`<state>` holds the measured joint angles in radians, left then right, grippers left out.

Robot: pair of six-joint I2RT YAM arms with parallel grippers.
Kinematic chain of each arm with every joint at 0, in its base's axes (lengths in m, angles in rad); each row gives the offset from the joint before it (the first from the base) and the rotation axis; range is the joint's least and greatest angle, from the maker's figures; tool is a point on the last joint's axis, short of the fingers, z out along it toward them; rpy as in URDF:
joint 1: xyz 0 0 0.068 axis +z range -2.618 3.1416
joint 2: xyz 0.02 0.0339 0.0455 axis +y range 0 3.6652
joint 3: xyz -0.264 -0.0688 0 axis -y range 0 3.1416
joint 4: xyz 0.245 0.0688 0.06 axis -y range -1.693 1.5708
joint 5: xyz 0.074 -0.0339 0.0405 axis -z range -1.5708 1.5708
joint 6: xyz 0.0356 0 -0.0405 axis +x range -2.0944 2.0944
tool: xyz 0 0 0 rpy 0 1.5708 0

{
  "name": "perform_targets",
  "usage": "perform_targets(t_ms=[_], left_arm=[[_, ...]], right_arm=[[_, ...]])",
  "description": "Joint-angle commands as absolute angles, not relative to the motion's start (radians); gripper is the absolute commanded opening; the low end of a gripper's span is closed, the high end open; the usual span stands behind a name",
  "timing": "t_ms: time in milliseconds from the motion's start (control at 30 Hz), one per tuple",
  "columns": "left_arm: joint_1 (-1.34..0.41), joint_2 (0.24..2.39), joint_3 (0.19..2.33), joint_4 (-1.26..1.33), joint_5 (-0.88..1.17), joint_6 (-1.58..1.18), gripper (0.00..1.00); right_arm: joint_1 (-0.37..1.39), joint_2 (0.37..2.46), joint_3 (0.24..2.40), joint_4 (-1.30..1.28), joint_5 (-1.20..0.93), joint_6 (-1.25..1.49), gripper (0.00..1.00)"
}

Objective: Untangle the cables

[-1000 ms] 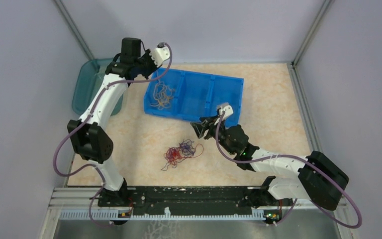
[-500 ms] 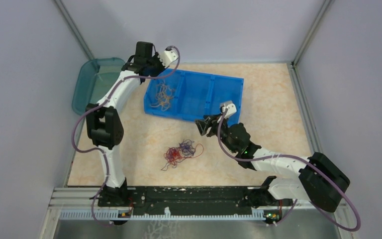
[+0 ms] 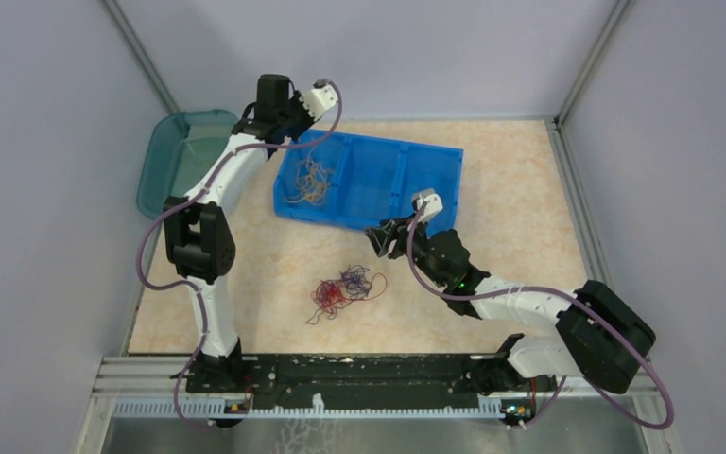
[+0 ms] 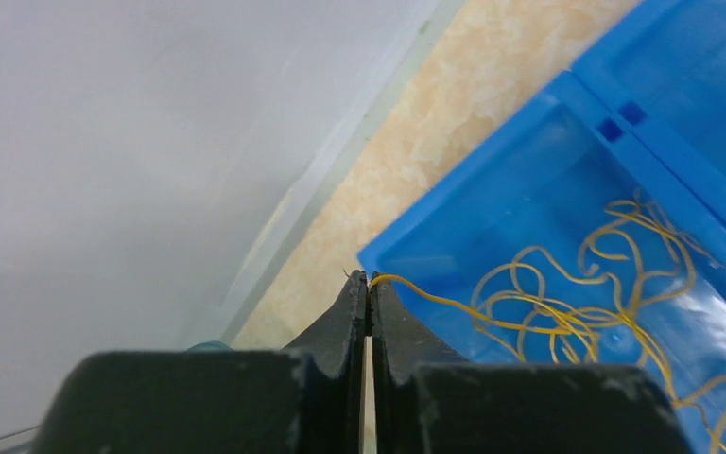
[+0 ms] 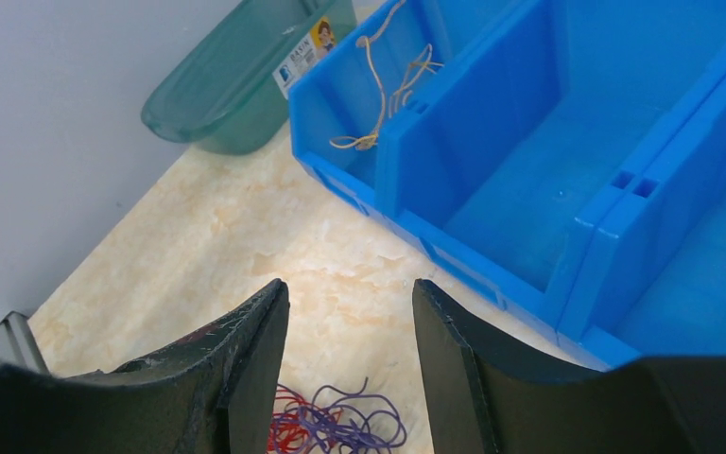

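Observation:
A tangle of red and purple cables lies on the table; it also shows in the right wrist view. Several orange-yellow cables lie in the left compartment of the blue bin. My left gripper hangs over that compartment's far left corner, shut on the end of one orange-yellow cable that trails down into the pile. My right gripper is open and empty, above the table between the tangle and the bin's near wall.
A teal tub stands left of the blue bin by the left wall; it also shows in the right wrist view. The bin's middle and right compartments hold nothing. Grey walls close in the table on three sides.
My left arm shifted a little right near the bin's far left corner. My right gripper shifted slightly left and toward the bin.

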<state>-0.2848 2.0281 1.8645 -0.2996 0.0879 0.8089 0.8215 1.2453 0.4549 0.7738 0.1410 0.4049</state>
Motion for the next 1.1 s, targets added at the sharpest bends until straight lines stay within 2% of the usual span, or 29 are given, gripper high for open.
perform_targets(t_ms=[0,233,500,667,833,933,1067], left_arm=[[-0.287,2.041,1.858,-0.470,0.221,0.796,0.09],[-0.282,2.049,1.876,-0.715,0.345,0.872,0.14],[-0.284,2.076,1.903,-0.692,0.308,0.851,0.25],[-0.287,2.096,1.944,-0.632,0.255,0.812,0.56],[-0.283,2.084,2.039,-0.733,0.274,0.838,0.75],[-0.268,2.027,2.043,-0.843,0.361,0.877,0.80],[-0.261,1.925,1.970,-1.054,0.489,1.050,0.79]], right_arm=[[0.818,1.241,0.516,0.836,0.108,0.425,0.52],[0.818,1.228,0.495,0.834,0.116,0.435,0.51],[0.818,1.206,0.483,0.832,0.122,0.443,0.51],[0.818,1.191,0.476,0.825,0.127,0.445,0.51],[0.818,1.189,0.474,0.816,0.130,0.443,0.51],[0.818,1.190,0.474,0.816,0.135,0.441,0.51],[0.818,1.198,0.474,0.818,0.133,0.443,0.51]])
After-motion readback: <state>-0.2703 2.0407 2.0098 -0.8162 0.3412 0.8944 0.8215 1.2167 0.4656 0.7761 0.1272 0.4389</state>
